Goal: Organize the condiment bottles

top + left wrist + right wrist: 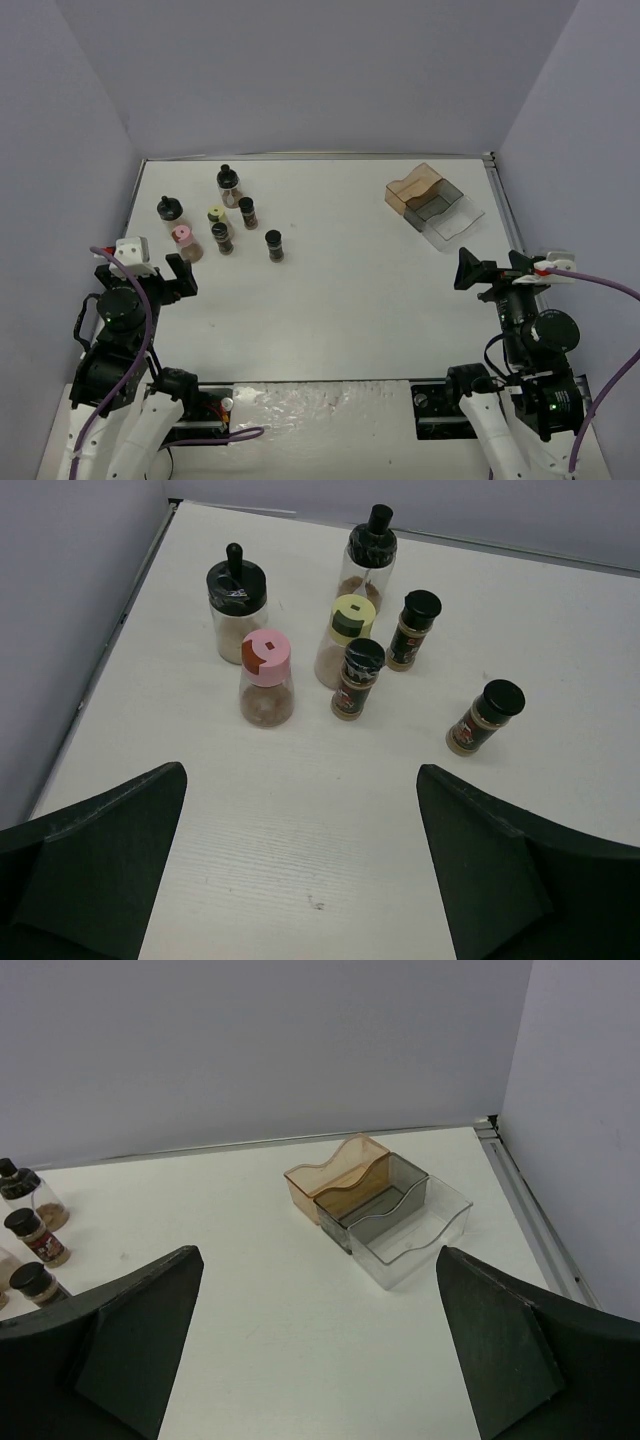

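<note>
Seven condiment bottles stand upright in a loose cluster on the far left part of the white worktop, none touching another; the pink-capped bottle stands nearest the left arm, with the pale yellow-capped bottle just behind it to the right; two wider jars with black knobbed lids sit toward the back of the group, one at the left and one farther back beside the yellow cap; three slim black-capped bottles hold dark contents, and one of them stands apart at the right edge of the cluster; the left gripper hovers above the worktop on the near side of the bottles, its jaws spread wide and holding nothing; the right gripper hangs over the near right side, likewise wide open and empty; the stepped rack, with a brown tier at the back and clear tiers in front, rests on the far right of the worktop, well apart from the bottles and with no bottle in it.
</note>
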